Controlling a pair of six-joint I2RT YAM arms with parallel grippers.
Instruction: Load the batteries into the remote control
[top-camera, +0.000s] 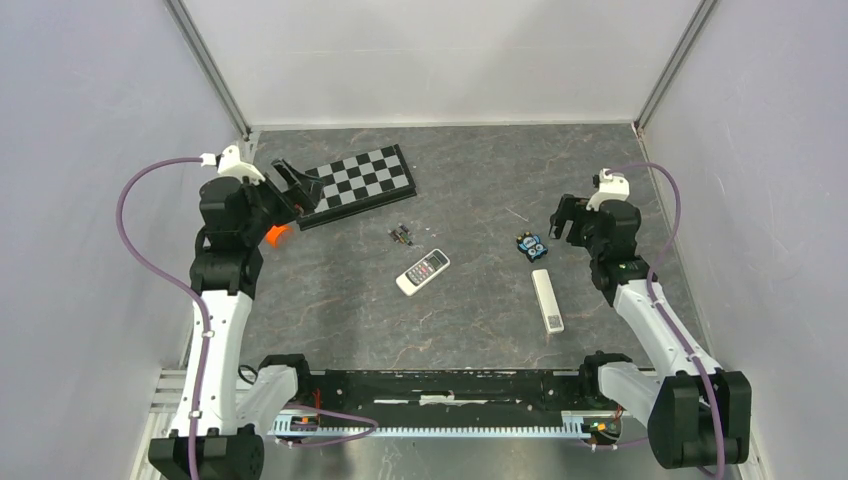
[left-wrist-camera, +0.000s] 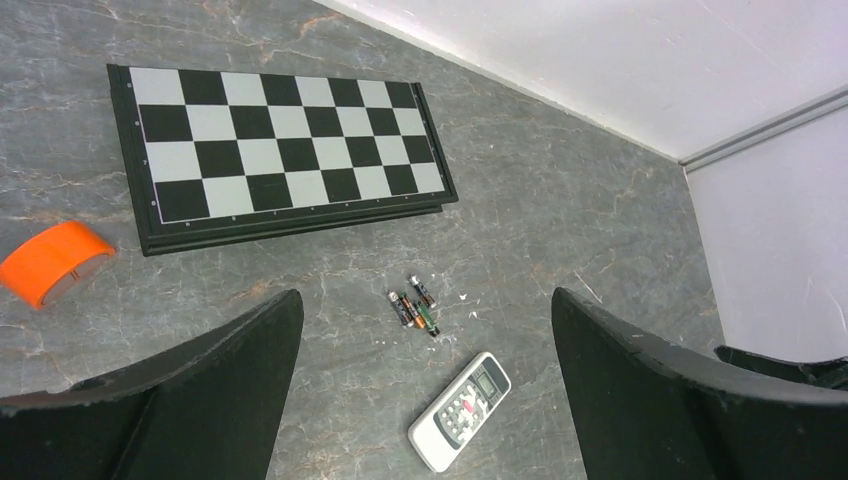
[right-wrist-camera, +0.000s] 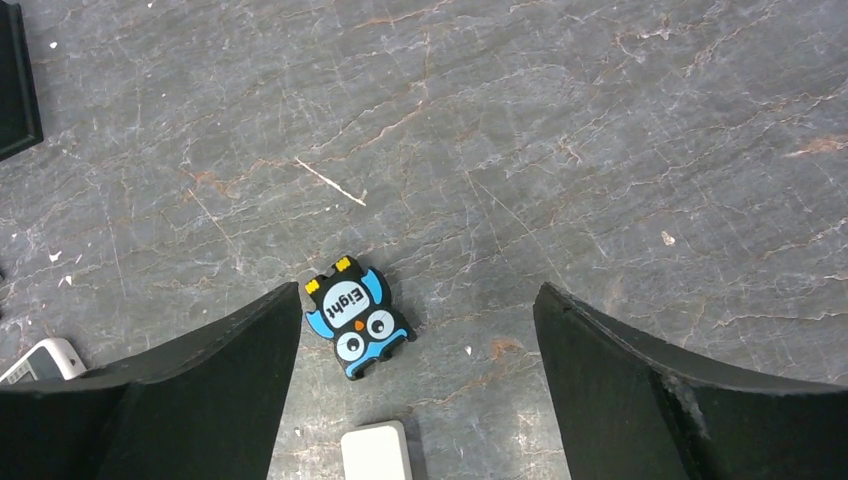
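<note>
Left arm (top-camera: 232, 215): jaws wide apart, empty, over the far-left part of the counter (top-camera: 480, 180). Batteries (left-wrist-camera: 414, 306) sit mid-counter in a tight cluster, long axes roughly near-to-far. They're off to that arm's right, so it's your closer reach. Remote control (top-camera: 547, 300) lies right of centre, long axis toward the near edge, just nearward of the right arm (top-camera: 625, 265). Its jaws are spread, holding nothing, above the owl gadget (right-wrist-camera: 356, 328). My call: left fetches cells, right handles the remote.

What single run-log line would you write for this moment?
left hand: open, empty | right hand: open, empty, near owl gadget | batteries: loose on table | remote control: on table, ungripped
</note>
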